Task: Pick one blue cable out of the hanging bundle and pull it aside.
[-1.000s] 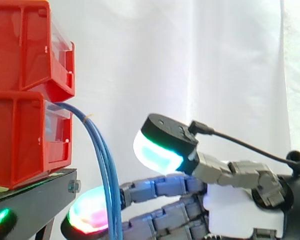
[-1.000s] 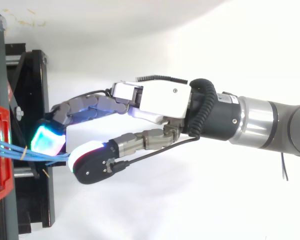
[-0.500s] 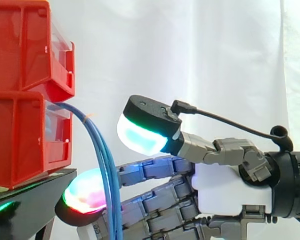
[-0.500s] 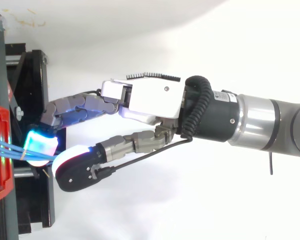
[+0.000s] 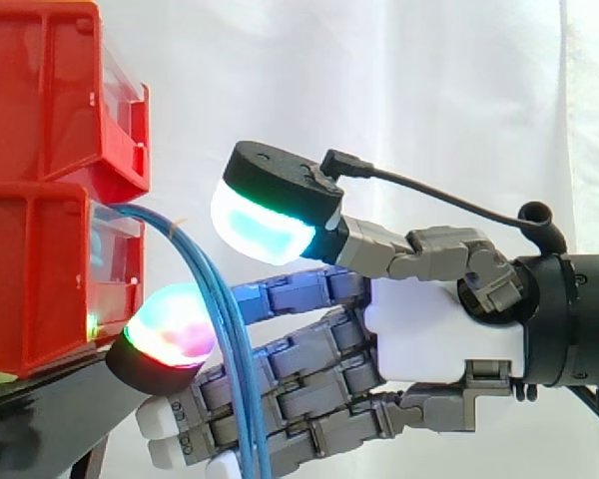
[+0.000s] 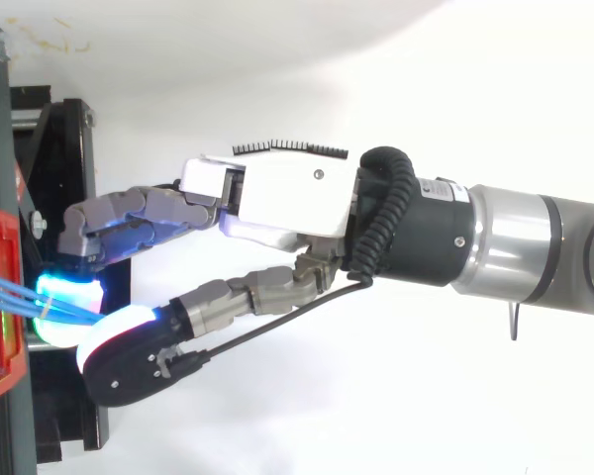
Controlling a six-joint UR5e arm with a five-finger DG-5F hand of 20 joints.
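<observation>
Beside red bins (image 5: 50, 200), hand (image 5: 429, 334) nearer than before, fingers (image 5: 299, 354) apart, straddling blue cables (image 5: 238, 379).

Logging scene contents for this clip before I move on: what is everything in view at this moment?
red plastic bins: two, red, stacked at the side view's left.
black metal stand: one, black, under the bins.
thin blue cables: one bundle, blue, hanging from the lower bin's front; strand count unclear.
white fabric curtain: one, white, behind everything.
grey robot arm: one, grey and black, entering from the right.
hand: one, white palm, at the cables; fingers bent, reaching behind the bundle, with the thumb pad above and apart from them.
</observation>
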